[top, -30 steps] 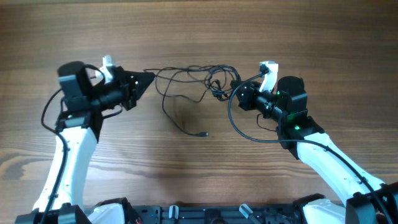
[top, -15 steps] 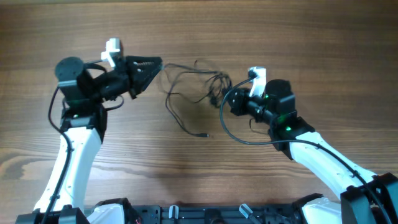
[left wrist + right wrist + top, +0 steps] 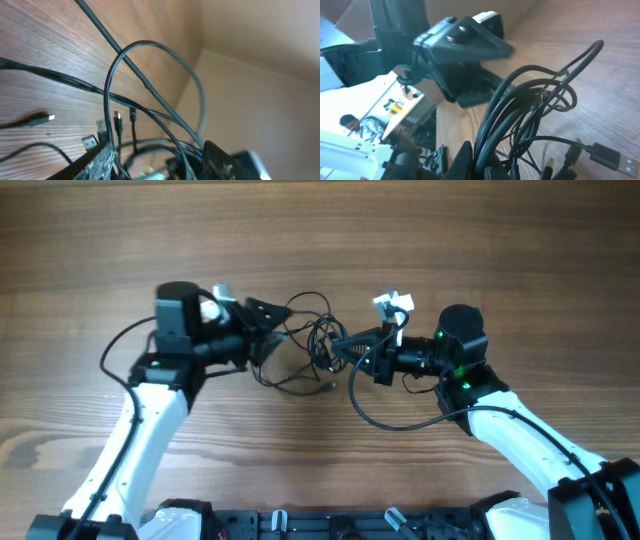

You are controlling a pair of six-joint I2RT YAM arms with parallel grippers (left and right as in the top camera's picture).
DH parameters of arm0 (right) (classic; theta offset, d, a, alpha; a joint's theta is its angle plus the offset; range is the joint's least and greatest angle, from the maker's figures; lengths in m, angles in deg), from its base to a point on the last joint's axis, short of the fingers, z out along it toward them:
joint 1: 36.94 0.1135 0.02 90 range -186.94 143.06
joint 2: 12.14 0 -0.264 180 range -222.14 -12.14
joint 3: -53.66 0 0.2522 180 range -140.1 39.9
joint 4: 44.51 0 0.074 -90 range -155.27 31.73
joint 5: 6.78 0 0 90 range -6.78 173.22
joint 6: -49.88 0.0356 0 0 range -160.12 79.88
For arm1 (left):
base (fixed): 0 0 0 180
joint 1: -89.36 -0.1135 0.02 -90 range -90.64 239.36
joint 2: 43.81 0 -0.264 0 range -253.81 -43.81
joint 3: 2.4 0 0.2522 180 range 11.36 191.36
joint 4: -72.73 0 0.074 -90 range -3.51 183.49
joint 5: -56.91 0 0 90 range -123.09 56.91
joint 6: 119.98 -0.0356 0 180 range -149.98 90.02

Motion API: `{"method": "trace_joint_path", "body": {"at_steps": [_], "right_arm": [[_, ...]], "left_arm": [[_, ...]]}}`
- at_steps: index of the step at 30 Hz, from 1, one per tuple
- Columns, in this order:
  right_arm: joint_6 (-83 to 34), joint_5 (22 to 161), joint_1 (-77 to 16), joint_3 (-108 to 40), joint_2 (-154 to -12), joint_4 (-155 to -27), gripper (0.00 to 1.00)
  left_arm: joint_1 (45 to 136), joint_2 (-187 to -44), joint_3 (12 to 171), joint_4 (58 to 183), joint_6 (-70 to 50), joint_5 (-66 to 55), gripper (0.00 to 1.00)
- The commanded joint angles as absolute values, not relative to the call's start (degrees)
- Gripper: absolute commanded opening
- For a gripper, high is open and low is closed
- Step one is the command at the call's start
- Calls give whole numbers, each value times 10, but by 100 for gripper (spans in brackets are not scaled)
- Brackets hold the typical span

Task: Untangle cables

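Desk (image 3: 500,260): brown wood grain, matte, boards running lengthwise.
Wall (image 3: 260,75): plain beige, rising past the desk's edge.
Light: soft, even, faint shadows.

Overhead, the cables (image 3: 312,345) bunch loosely enough to tell some strands apart. Each wrist view's bottom edge crops its own arm's tool: the left gripper (image 3: 157,157), the right gripper (image 3: 479,166)

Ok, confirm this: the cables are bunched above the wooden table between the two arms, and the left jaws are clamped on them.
Wrong side: the right jaws are clamped on the cables, as the right wrist view shows; the left jaws stand open. The cables are bunched above the wooden table between the arms.
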State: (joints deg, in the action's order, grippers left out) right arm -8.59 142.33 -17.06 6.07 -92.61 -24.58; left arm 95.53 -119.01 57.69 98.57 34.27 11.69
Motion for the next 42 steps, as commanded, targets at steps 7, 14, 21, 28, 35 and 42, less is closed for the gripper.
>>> {"method": "trace_joint_path", "body": {"at_steps": [7,14,21,28,35,42], "right_arm": [[-71,1456,-174,54,-928,-234,4],[-72,1317,-199,54,-928,-366,5],[-71,1429,-199,54,-928,-167,4],[-98,1417,-198,54,-929,-331,9],[-67,970,-181,54,-930,-576,43],[-83,924,-201,41,-918,-589,100]], "left_arm": [[1060,-1283,578,1036,314,-34,4],[828,-1128,578,1069,214,132,4],[856,-1124,578,1119,194,132,86],[881,-1124,578,1049,5,204,100],[884,-1124,578,1082,14,198,100],[1015,-1133,578,1070,173,33,100]]}}
